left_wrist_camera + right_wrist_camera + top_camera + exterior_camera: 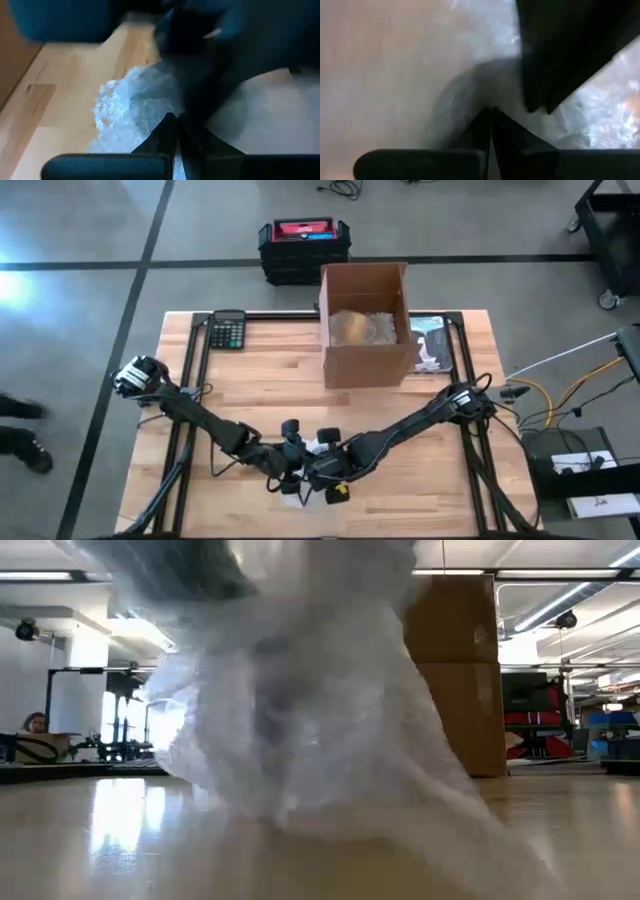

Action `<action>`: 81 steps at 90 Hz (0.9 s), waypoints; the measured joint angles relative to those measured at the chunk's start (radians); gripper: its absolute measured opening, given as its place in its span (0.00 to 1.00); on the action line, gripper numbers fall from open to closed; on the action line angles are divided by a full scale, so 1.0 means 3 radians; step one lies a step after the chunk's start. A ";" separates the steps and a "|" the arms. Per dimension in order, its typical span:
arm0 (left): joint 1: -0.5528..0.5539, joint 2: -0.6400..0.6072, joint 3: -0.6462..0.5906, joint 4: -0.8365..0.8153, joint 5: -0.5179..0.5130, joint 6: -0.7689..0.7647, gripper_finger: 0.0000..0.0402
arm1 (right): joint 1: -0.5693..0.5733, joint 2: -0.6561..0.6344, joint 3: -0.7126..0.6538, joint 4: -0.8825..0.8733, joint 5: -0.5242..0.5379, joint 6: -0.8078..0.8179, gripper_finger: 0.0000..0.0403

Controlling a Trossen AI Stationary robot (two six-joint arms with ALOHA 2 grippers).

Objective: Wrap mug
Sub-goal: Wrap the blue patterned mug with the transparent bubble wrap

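Note:
A bundle of clear bubble wrap [300, 710] stands on the wooden table near its front edge and fills the low view. In the high view only white scraps of it [318, 446] show between the two arms. The mug is hidden. My left gripper [293, 478] and my right gripper [327, 476] meet over the bundle, close together, each shut on the wrap. In the left wrist view the other arm is a dark blur [235, 45] just beyond the wrap [130, 105]. My left gripper pinches bubble wrap [162, 107] between its two shut fingers [167, 132]. One layer or several, I cannot tell. The wrap bunches up just ahead of the fingertips, with the table below it. My right gripper pinches a gathered fold of bubble wrap [470, 95] between its two shut fingers [485, 127]. The left arm's dark fingers [555, 65] stand close beyond it. The wrap's lower part rests on the table [330, 820].
An open cardboard box [366, 322] with packing paper inside stands at the far middle of the table. A calculator [227, 330] lies at the far left, and a dark printed sheet [432, 345] to the right of the box. A black and red case [303, 248] sits on the floor behind.

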 joint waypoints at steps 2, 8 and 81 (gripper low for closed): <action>0.0000 -0.0009 0.0000 -0.0002 0.0007 0.0000 0.00 | -0.0004 -0.0004 -0.0032 0.0029 0.0001 0.0034 0.01; 0.0003 -0.0040 0.0000 -0.0013 0.0058 -0.0004 0.00 | -0.0001 -0.0010 -0.0070 0.0033 0.0008 0.0104 0.01; -0.0282 -0.0856 -0.0412 -0.1228 0.0241 -0.1026 0.21 | 0.0001 -0.0010 -0.0042 0.0130 -0.0082 -0.0087 0.01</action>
